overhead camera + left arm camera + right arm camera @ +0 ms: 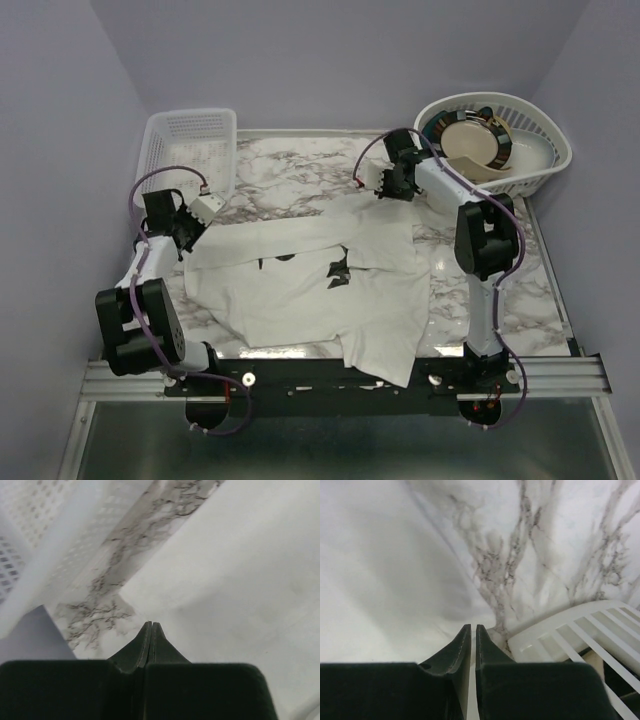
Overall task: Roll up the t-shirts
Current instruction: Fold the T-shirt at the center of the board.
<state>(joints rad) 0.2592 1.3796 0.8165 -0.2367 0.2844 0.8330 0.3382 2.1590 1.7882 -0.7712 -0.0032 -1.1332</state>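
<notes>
A white t-shirt (320, 300) lies spread on the marble table, its upper part folded over so the black graphic (340, 270) shows only partly. My left gripper (186, 233) is at the shirt's left edge. In the left wrist view its jaws (151, 624) are pressed fully together just above the shirt (240, 580), with no cloth seen between them. My right gripper (388, 183) is at the shirt's far right corner. In the right wrist view its jaws (473, 626) stand a hair apart at the edge of the shirt (385, 580), which bulges up toward them.
A white mesh basket (190, 150) (45, 545) stands at the back left, close to my left gripper. A white oval basket (545, 160) holding plates (470, 140) stands at the back right, close to my right gripper (570, 635). The shirt's near right part hangs over the near edge.
</notes>
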